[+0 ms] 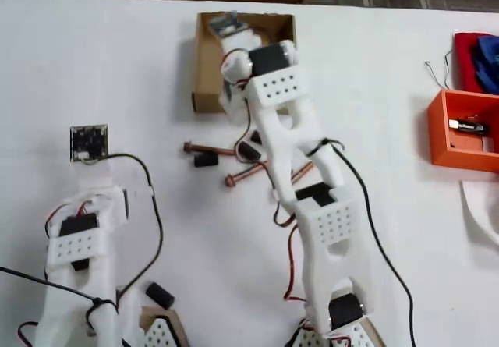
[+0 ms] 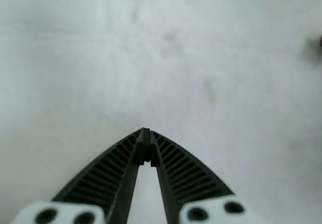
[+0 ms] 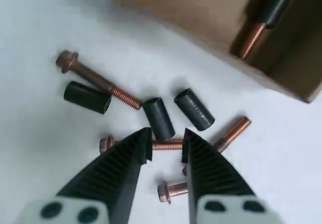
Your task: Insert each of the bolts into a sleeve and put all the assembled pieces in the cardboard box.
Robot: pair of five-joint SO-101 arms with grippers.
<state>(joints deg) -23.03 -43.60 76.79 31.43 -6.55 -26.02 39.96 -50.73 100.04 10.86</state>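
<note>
One assembled piece (image 3: 271, 7) sits in your cardboard box (image 3: 201, 7); loose bolts (image 3: 95, 75) and sleeves (image 3: 158, 117) remain, right gripper (image 3: 167, 139) spread over them, left gripper (image 2: 145, 136) pressed together.

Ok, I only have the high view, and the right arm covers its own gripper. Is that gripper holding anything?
Observer: No. The right gripper is open and holds nothing. A bolt lies on the table in line with the gap between its fingers.
Operator: And is anything finished in the box? I can't make it out.
Observer: Yes, one bolt in a sleeve lies inside the cardboard box.
</note>
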